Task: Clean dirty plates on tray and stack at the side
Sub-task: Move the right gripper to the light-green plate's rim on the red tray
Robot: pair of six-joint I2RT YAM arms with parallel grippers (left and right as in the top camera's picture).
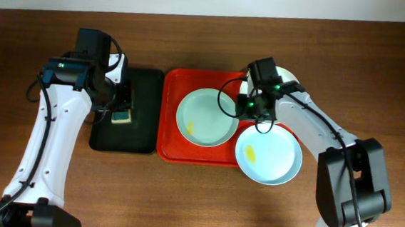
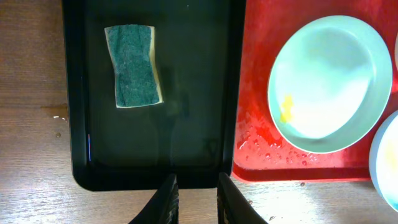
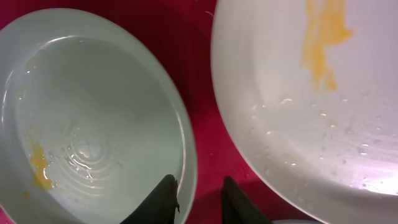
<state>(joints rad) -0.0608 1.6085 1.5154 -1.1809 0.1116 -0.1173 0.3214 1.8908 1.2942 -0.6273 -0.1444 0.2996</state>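
We judge the grasp at hand: our right gripper (image 3: pixel 198 182), jaws narrowly parted and empty, straddles the rim of the yellow-smeared round pale blue plate (image 3: pixel 93 124) lying left on the red rectangular plastic tray (image 3: pixel 196 43) and must next close, while our left gripper (image 2: pixel 196 179), likewise parted and empty, waits over the black tray (image 2: pixel 186 93).

On the table (image 1: pixel 182 198) two trays lie side by side. The smaller tray (image 1: pixel 140 134) sits centre left in the overhead frame, and the large tray (image 1: pixel 168 118) is just to its right at frame centre. A sponge (image 1: pixel 121 116) lies in the smaller tray, left of its middle. The centre plate (image 1: pixel 206 117) lies in the left part of the large tray. The corner plate (image 1: pixel 268 155) is to its lower right, just beside it, overhanging the tray's lower right corner. The third plate (image 1: pixel 290 79) is at the tray's upper right, mostly hidden behind the right arm. The right tool (image 3: pixel 199 193) hangs over the centre plate's rim, next to the corner plate.
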